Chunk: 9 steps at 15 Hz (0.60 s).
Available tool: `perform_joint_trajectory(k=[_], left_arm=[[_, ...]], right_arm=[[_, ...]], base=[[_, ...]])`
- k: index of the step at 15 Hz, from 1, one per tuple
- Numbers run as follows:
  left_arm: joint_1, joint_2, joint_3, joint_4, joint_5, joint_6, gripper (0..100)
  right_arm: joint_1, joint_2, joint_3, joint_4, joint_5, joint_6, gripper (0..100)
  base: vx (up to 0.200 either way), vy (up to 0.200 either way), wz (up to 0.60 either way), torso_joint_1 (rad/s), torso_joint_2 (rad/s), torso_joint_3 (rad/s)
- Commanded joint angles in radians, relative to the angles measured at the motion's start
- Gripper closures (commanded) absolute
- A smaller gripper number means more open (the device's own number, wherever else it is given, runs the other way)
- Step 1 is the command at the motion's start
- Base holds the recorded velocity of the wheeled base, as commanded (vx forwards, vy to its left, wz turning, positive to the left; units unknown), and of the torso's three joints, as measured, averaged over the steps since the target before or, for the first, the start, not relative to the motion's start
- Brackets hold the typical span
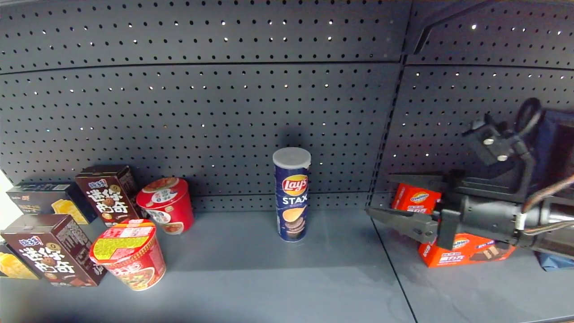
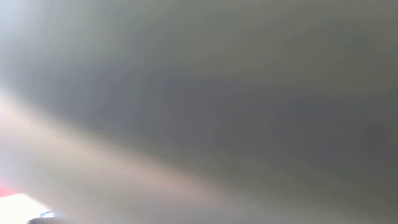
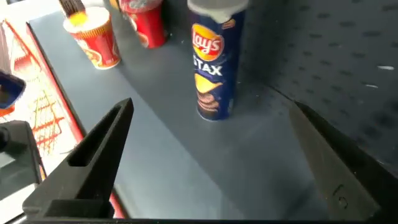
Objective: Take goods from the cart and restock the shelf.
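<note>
Our right hand [image 1: 380, 194] gapes wide and empty near the upright chips can [image 1: 291, 195] on the shelf [image 1: 269, 278]. Any sideways swing could topple that tall can, we judge.

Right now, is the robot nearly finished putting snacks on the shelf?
Done: the chip can stands upright on the shelf, with noodle cups and brown boxes to its left and orange boxes to its right. In hand: most likely something in the left gripper; the right gripper is open and empty beside the can. Left: maybe more restocking, though how much I cannot tell.
</note>
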Motion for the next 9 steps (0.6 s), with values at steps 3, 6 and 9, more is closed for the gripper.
perform_joint_trajectory(k=[3, 6, 9], left_arm=[[-0.001, -0.002, 0.021, 0.0, 0.0, 0.0, 100], [0.001, -0.002, 0.024, 0.0, -0.001, 0.0, 100], [0.001, -0.002, 0.037, 0.001, -0.001, 0.0, 100]], right_arm=[[0.009, 0.233, -0.107, -0.022, 0.08, -0.047, 0], [-0.023, 0.36, -0.182, -0.094, 0.224, -0.093, 0], [-0.025, 0.458, -0.254, -0.157, 0.334, -0.093, 0]], base=[[0.0, 0.0, 0.0, 0.0, 0.0, 0.0], [0.0, 0.0, 0.0, 0.0, 0.0, 0.0], [0.0, 0.0, 0.0, 0.0, 0.0, 0.0]])
